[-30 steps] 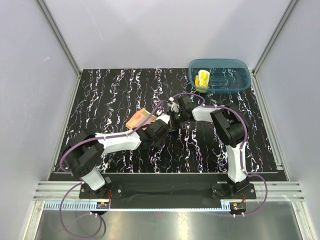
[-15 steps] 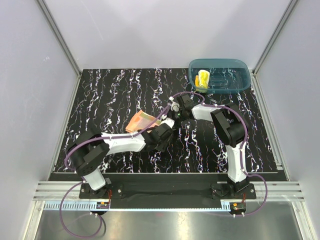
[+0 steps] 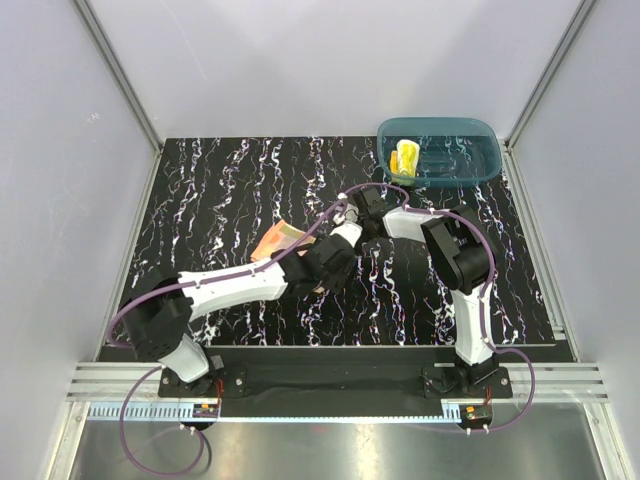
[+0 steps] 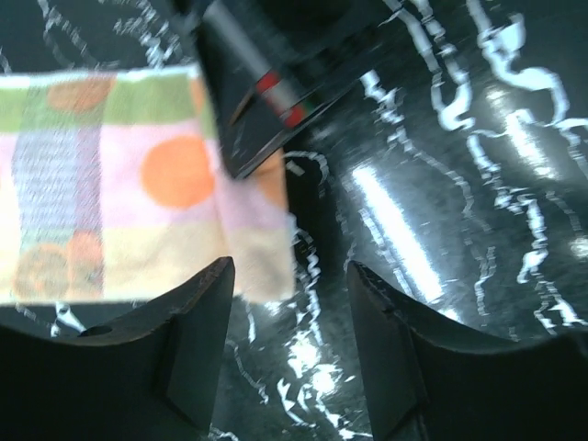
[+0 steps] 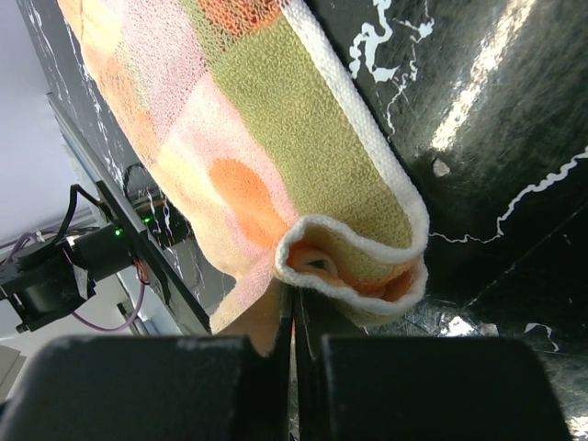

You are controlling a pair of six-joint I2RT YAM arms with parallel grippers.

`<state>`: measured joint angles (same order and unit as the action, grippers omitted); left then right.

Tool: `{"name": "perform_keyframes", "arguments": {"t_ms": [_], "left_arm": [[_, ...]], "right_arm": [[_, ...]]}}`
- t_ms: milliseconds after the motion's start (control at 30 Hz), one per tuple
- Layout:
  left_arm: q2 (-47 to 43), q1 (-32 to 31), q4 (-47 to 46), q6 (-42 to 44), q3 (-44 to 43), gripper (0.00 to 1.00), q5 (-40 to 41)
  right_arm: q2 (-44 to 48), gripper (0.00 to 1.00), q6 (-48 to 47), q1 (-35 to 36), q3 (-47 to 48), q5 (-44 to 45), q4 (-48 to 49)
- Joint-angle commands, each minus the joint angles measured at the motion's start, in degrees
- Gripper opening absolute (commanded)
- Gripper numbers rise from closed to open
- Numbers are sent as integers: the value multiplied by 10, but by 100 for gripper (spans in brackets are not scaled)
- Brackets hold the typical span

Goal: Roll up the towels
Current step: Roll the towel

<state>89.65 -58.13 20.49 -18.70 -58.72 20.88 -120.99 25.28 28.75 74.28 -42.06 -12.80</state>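
Orange towel (image 5: 276, 147), curled end at right pincer (image 5: 294, 322), length leftward

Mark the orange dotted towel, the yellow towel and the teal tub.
orange dotted towel (image 4: 119, 184), left wrist view, middle of the cloth
yellow towel (image 3: 405, 158), top view, its middle
teal tub (image 3: 465, 160), top view, bare floor

Both arms reach inward, wrists close together; the left gripper (image 4: 289, 271) stands spread (fingers well apart), while the right gripper (image 5: 294, 322) clamps the polka-dot towel (image 5: 276, 138).
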Motion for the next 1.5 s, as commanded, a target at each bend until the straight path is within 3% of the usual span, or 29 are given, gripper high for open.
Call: {"name": "perform_keyframes", "arguments": {"t_ms": [0, 433, 767, 1267, 1467], "left_arm": [[31, -5, -15, 34, -31, 59, -26], [128, 6, 5, 1, -42, 65, -16], [103, 6, 26, -13, -22, 64, 21], [130, 2, 53, -12, -15, 59, 52], [147, 2, 35, -11, 8, 48, 27]], "right_arm": [[-18, 0, -18, -2, 11, 42, -22], [-21, 0, -24, -2, 6, 44, -25], [-29, 0, -29, -1, 14, 43, -32], [-35, 0, -29, -1, 10, 42, -31], [-36, 0, -29, -2, 12, 41, -30]]}}
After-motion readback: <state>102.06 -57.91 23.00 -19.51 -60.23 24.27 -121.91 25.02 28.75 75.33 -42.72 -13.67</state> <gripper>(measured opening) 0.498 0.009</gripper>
